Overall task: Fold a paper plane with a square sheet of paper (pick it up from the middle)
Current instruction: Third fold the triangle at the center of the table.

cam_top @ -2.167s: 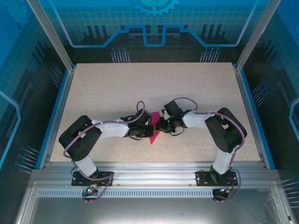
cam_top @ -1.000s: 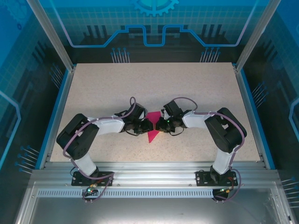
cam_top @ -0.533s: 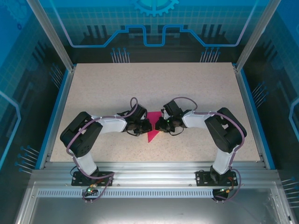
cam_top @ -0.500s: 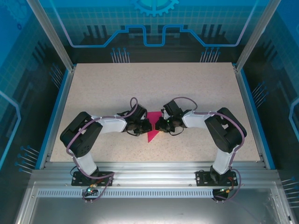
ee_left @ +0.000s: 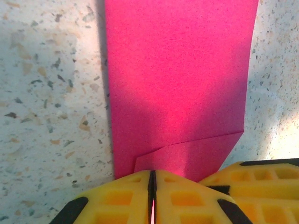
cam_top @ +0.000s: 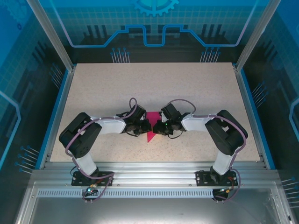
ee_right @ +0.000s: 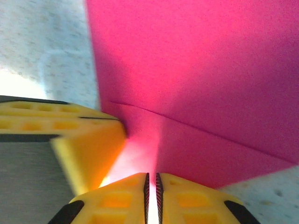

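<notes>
The pink paper [cam_top: 149, 135] lies flat near the middle of the table [cam_top: 117, 88]. It is already folded narrow, with its point toward my bases. Both wrist views show a slanting flap edge across it. My left gripper [cam_top: 145, 127] and right gripper [cam_top: 157, 128] bear on it from either side, nearly touching each other just above that point.

Over the last second my left jaws have drawn in. They now stand clenched, pads together, right at the paper's edge. My right jaws are slightly open, and that gripper has crept a little closer to the left one. Two seconds ago much the same pink wedge stuck out on the near side as now. I judge that a flap has just been laid over and I am pressing its crease, so the plane is partway made, with folds still to come.

I cannot tell whether either pair of jaws nips a sliver of paper or only pushes down on it, because the fingertips cover the spot. From above, my wrists hide the paper's middle. Both wrist views cut off its far edge, and the left finger seen from my right wrist is blurred.
</notes>
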Robot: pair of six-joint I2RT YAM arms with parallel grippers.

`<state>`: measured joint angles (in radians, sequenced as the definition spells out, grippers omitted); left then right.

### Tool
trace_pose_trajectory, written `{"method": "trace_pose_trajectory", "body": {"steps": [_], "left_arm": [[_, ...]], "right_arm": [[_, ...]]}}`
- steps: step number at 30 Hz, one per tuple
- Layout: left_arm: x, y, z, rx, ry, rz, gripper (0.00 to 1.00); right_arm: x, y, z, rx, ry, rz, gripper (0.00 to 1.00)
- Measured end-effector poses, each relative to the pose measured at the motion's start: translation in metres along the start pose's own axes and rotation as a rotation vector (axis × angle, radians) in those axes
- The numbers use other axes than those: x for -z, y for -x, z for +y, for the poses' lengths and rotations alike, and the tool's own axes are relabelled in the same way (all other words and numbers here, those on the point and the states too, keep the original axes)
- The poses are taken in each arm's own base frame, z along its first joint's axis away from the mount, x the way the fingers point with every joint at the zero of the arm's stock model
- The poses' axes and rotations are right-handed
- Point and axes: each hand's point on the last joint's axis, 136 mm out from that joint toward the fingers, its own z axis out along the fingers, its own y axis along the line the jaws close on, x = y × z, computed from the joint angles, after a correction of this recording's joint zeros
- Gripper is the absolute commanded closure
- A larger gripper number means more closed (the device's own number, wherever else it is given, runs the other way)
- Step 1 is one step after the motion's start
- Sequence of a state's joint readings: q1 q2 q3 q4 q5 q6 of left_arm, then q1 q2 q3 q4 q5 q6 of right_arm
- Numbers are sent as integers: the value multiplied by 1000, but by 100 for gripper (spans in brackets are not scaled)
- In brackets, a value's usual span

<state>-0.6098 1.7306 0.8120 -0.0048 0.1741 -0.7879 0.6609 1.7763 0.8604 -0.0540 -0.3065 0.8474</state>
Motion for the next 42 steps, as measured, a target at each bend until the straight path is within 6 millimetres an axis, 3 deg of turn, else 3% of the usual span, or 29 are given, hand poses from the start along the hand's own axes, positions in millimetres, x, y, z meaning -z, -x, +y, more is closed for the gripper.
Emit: {"method": "trace_pose_trajectory", "body": {"steps": [11, 18, 23, 29, 42], "left_arm": [[25, -13, 13, 4, 15, -18, 80], [40, -24, -19, -34, -134, 26, 80], [39, -35, -33, -37, -199, 75, 81], [24, -39, -28, 10, -191, 111, 82], [20, -43, -24, 64, -266, 117, 82]], "right_arm": [[-3, 2, 0, -11, 6, -7, 85], [-3, 2, 0, -15, 8, -8, 85], [-3, 2, 1, -19, 9, -8, 85], [-4, 2, 0, -20, 7, -5, 85], [-4, 2, -1, -18, 0, -6, 84]]}}
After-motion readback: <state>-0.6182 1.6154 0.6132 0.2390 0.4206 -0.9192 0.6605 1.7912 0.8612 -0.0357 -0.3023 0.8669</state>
